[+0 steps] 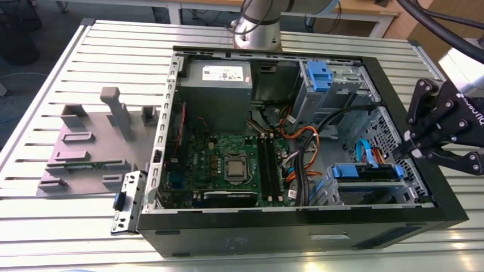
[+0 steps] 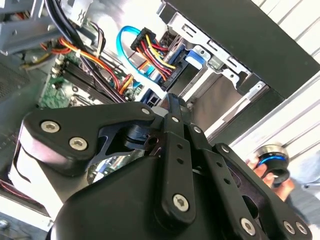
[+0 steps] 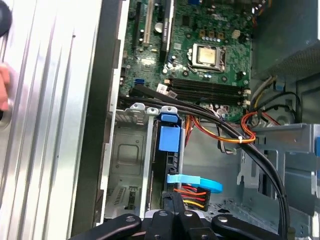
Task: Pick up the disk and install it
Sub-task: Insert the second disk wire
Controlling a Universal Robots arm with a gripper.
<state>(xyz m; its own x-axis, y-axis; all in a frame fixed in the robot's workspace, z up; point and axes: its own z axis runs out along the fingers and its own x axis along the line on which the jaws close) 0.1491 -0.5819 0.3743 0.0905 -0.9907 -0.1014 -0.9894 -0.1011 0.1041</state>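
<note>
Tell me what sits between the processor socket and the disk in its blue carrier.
In the exterior view, the memory slots and a bundle of orange and black cables lie between the processor socket and the disk.

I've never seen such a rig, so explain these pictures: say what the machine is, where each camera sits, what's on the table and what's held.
The machine is one robot arm; its black gripper hangs over an open computer case, at the exterior view's right. That picture comes from a camera off the arm. The two wrist views come from cameras riding on the arm, looking past the gripper into the case. The case lies on a slatted metal table, beside a grey plastic fixture. Inside are a green motherboard and, in the drive cage near the gripper, the disk in its blue carrier, standing edge-on in a slot. The gripper holds nothing.
</note>
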